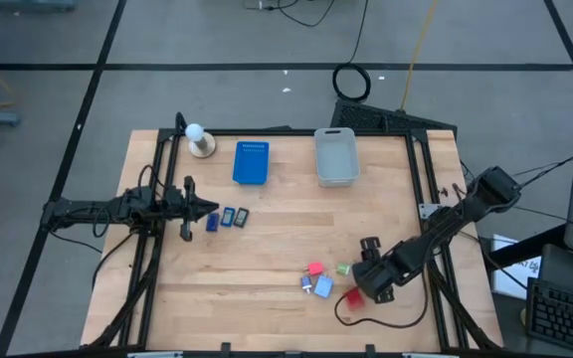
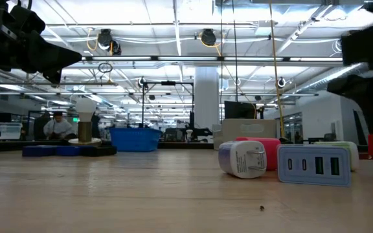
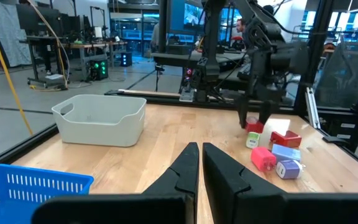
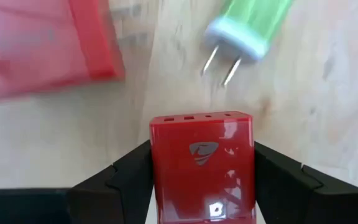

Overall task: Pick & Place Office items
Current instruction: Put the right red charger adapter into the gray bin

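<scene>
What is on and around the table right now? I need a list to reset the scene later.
red block charger: one, red, between the right fingers, front right.
second red block: one, red, lying beside the right gripper.
pink plug piece: one, pink, front centre cluster.
green plug adapter: one, green with a white end and two prongs, same cluster.
light-blue chargers: two, pale blue and white, same cluster.
dark-blue rectangles: three, in a row by the left gripper.
blue slatted basket: one, rear centre.
grey plastic bin: one, rear, empty.
white ball on round base: one, rear left.
left gripper: shut, empty.
right gripper: gripping the red block charger.
</scene>
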{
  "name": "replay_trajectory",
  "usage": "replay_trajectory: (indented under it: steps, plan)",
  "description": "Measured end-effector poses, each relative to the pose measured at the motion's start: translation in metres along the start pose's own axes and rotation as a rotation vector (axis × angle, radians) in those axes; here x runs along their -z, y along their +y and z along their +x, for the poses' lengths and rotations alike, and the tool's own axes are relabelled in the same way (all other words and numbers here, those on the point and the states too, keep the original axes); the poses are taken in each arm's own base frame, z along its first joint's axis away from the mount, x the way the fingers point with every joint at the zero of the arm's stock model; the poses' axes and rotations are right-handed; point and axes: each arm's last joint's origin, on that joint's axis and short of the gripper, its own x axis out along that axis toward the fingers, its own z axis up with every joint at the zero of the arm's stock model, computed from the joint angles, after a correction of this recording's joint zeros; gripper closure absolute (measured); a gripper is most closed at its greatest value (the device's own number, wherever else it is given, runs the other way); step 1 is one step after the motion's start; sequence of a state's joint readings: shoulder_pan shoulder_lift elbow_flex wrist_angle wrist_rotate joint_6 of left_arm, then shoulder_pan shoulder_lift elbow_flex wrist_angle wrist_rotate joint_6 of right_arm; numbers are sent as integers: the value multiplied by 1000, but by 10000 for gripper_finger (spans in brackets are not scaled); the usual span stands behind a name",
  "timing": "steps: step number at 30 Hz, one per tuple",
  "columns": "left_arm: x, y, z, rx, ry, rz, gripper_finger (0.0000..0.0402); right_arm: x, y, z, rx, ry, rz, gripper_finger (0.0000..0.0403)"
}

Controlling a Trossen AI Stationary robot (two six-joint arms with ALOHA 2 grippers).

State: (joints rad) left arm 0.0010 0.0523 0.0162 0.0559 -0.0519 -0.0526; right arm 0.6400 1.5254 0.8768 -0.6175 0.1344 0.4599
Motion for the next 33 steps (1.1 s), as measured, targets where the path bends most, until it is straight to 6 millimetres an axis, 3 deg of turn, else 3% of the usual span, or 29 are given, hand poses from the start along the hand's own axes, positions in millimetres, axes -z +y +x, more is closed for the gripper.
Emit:
replay_trajectory:
  steps: [14, 33]
  plan:
    - [0, 0, 0, -1, 0, 0, 380, -7, -13, -38, 85, -275, 121, 181]
    - [0, 0, 0, 0, 0, 0, 380, 17, -33, -18, 158, -824, 197, 184]
